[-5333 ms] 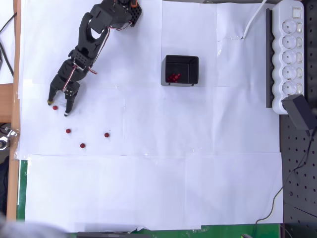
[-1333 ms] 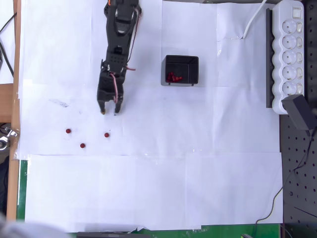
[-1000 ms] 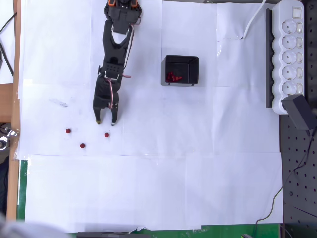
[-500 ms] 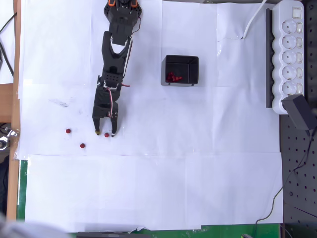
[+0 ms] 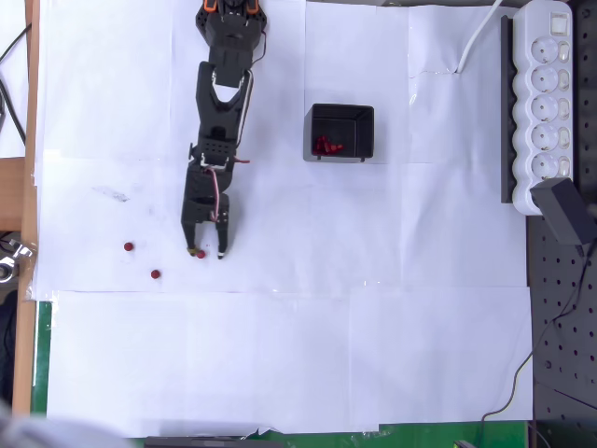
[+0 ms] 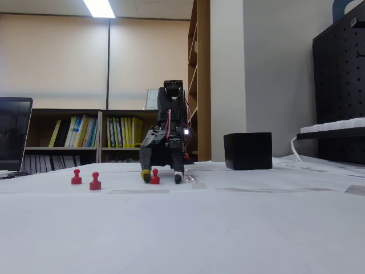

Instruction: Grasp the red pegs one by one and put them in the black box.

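Black arm stretched out low from its base, gripper (image 5: 205, 253) tips down on white paper (image 5: 373, 327), jaws narrowly apart around a red peg (image 5: 200, 253).
Two more red pegs (image 5: 129, 246) (image 5: 156, 274) sit left of it in overhead view; black box (image 5: 365, 121) to the right holds several pegs.

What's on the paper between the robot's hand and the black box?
Nothing: in the overhead view, only bare white paper lies between the hand, down around one red peg, and the black box.
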